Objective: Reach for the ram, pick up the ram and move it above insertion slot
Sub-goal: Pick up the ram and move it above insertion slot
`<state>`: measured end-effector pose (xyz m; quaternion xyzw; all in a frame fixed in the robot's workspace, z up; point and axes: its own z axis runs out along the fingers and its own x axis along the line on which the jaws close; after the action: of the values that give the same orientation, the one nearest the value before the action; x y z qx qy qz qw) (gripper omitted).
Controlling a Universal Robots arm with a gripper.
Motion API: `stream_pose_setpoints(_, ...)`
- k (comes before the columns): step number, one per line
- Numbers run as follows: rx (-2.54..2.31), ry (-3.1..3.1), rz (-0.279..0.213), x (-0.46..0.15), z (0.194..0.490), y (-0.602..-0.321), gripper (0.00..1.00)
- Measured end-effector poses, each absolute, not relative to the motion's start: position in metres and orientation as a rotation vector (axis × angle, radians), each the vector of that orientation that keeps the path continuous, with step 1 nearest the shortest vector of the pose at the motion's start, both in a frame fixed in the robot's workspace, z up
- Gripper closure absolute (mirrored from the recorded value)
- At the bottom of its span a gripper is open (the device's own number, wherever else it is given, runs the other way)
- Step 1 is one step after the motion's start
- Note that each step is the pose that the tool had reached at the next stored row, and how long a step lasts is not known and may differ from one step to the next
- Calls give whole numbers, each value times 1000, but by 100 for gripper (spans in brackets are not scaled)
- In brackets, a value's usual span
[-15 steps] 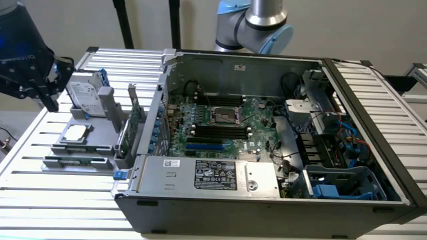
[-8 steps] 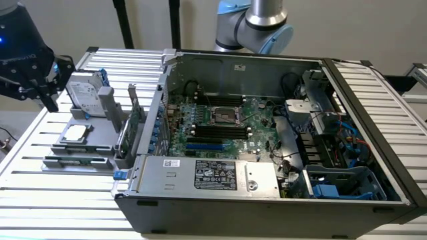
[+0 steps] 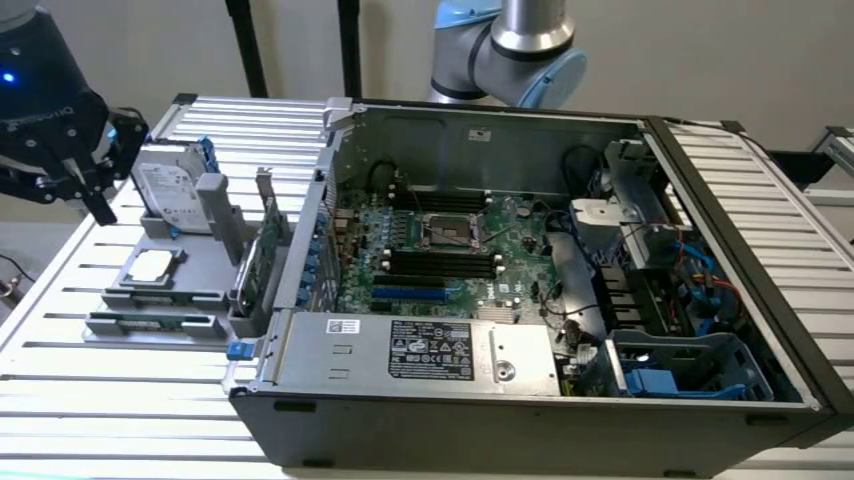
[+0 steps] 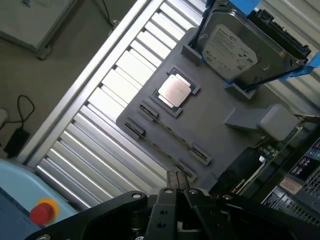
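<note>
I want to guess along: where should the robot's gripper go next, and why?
Probably toward the ram, at the grey tray's end farthest from the hard drive: the gripper hangs by the hard drive, holding nothing, well apart from the ram.

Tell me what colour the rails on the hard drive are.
Blue; the rails on the hard drive show best in the wrist view.

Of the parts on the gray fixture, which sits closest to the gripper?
The silver hard drive, standing upright beside the gripper; the CPU and ram sit farther away.
</note>
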<state>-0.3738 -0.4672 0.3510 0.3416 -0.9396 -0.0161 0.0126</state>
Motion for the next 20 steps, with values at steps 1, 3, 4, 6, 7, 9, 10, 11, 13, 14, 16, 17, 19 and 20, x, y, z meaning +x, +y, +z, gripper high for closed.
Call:
stream_pose_setpoints(1,1091,-2918,-50,-374,351,-467,89)
stream_pose_setpoints(3,1143,-2897,-49,-374,351,-467,89)
stream_pose_setpoints(4,1168,-2887,-49,-374,351,-467,89)
stream_pose_setpoints(6,1223,-2864,-48,-374,351,-467,89)
stream_pose_setpoints(7,1248,-2853,-47,-374,351,-467,89)
stream_pose_setpoints(9,1300,-2829,-47,-374,350,-467,89)
stream_pose_setpoints(10,1325,-2817,-46,-374,350,-467,89)
stream_pose_setpoints(11,1351,-2804,-46,-374,350,-467,89)
stream_pose_setpoints(13,1401,-2779,-45,-374,350,-467,89)
stream_pose_setpoints(14,1426,-2766,-45,-374,350,-467,89)
stream_pose_setpoints(16,1476,-2739,-44,-374,349,-467,89)
stream_pose_setpoints(17,1502,-2724,-43,-374,349,-467,89)
stream_pose_setpoints(19,1550,-2697,-43,-374,348,-467,89)
stream_pose_setpoints(20,1573,-2683,-42,-374,348,-467,89)
